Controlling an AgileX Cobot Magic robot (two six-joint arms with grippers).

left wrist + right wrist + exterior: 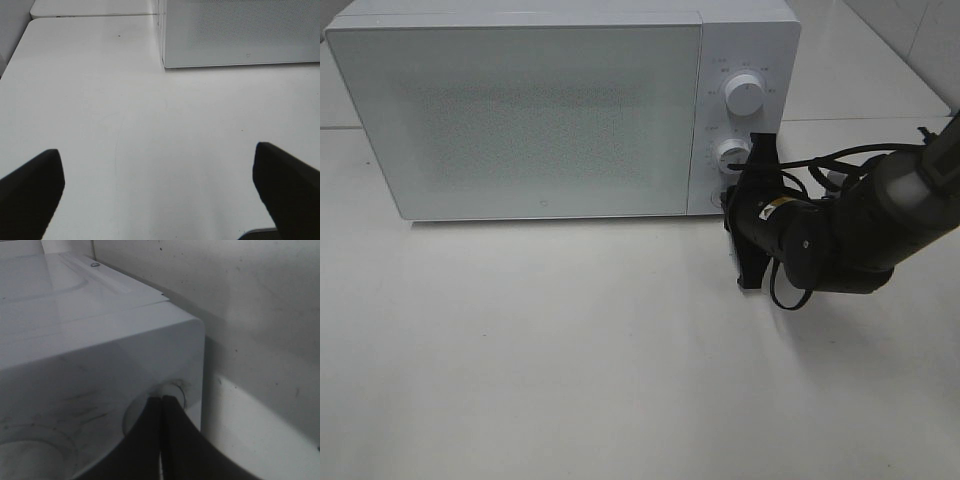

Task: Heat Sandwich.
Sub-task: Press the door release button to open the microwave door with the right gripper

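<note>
The white microwave [540, 110] stands at the back of the table with its door closed. The sandwich is hidden or out of view. My right gripper [726, 198] is shut and empty. Its tips touch the round button [177, 390] at the bottom of the microwave's control panel, as the right wrist view [161, 399] shows close up. My left gripper [160, 200] is open and empty above bare table, in front of the microwave's left corner [240, 35]. It does not show in the exterior high view.
Two round knobs [745, 95] [730, 152] sit above the button on the control panel. The right arm and its cables [840, 235] reach in from the right. A white table [570, 350] lies in front of the microwave.
</note>
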